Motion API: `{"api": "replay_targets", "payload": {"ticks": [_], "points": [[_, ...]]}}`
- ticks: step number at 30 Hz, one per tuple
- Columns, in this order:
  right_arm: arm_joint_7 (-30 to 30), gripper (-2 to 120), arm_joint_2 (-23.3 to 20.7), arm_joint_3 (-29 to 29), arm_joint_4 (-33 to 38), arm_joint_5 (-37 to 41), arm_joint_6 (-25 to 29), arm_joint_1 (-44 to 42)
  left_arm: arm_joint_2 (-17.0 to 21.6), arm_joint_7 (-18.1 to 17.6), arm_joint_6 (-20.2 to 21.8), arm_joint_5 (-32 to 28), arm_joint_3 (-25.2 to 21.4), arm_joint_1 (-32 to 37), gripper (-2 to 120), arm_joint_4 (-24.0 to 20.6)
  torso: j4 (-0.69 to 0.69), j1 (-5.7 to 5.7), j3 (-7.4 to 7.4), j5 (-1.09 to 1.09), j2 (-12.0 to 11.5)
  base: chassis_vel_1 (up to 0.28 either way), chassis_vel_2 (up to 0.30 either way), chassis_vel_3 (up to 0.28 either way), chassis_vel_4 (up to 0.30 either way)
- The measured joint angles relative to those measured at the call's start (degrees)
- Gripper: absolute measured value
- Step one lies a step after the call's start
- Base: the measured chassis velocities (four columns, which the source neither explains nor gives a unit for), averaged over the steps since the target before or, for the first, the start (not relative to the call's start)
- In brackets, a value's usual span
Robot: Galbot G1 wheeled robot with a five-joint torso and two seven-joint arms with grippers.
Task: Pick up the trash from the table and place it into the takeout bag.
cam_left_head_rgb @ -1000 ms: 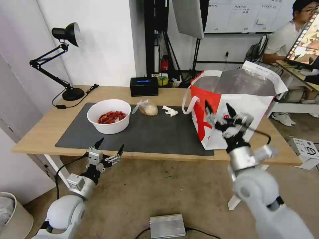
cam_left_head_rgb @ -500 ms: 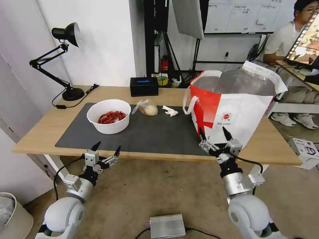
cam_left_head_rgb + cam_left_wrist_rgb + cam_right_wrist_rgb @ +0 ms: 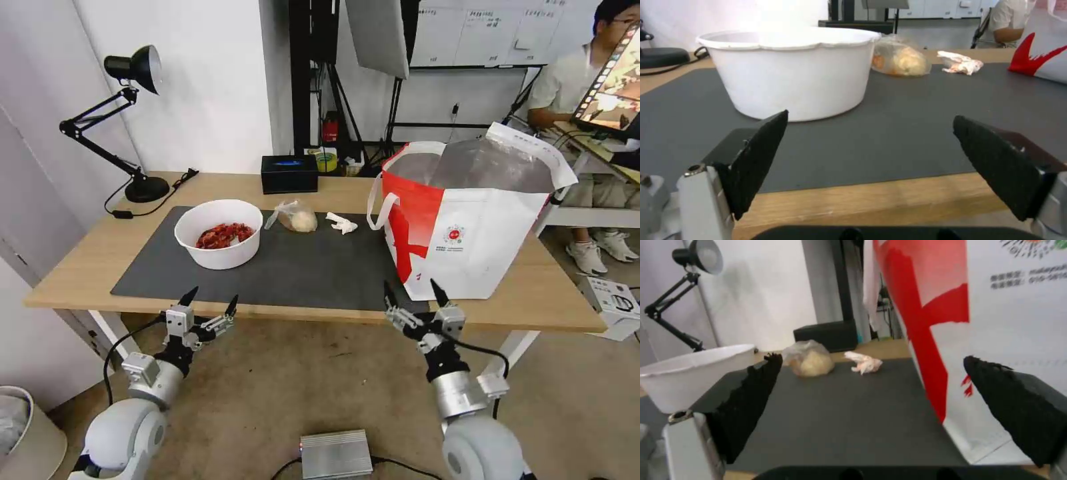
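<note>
On the table (image 3: 80,267) lies a dark mat with the trash: a white bowl of red shells (image 3: 218,233) (image 3: 791,70) (image 3: 689,376), a clear bag with a beige lump (image 3: 297,217) (image 3: 900,60) (image 3: 809,360) and a crumpled tissue (image 3: 342,223) (image 3: 961,62) (image 3: 865,362). The takeout bag (image 3: 467,220) (image 3: 1005,340) stands open at the mat's right end. My left gripper (image 3: 208,305) (image 3: 871,160) hangs open just off the table's front edge, before the bowl. My right gripper (image 3: 412,292) (image 3: 871,410) is open too, at the front edge below the bag's red corner.
A black desk lamp (image 3: 127,120) stands at the table's back left and a black tissue box (image 3: 289,173) at the back middle. A silver box (image 3: 335,453) lies on the floor between my arms. A white bin (image 3: 27,433) sits at the left.
My right arm has dropped from in front of the bag's face down to the table's front edge, its gripper staying open. The left gripper has sunk slightly lower.
</note>
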Motion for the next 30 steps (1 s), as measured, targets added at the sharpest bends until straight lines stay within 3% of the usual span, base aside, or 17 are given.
{"api": "replay_targets", "payload": {"ticks": [17,30], "points": [[-0.15,100,1.13,-2.6,-3.14,-0.99,0.59,1.89,-1.13,1.37,-0.05,0.31,-0.3,-0.03,100,0.54,0.0,0.0,0.0,0.0,0.0,0.0,0.0,0.0,0.0],[0.41,100,1.62,-8.71,-12.83,1.09,0.17,14.22,-2.38,1.35,-0.05,0.45,-0.69,0.2,100,0.74,0.0,0.0,0.0,0.0,0.0,0.0,0.0,0.0,0.0]]}}
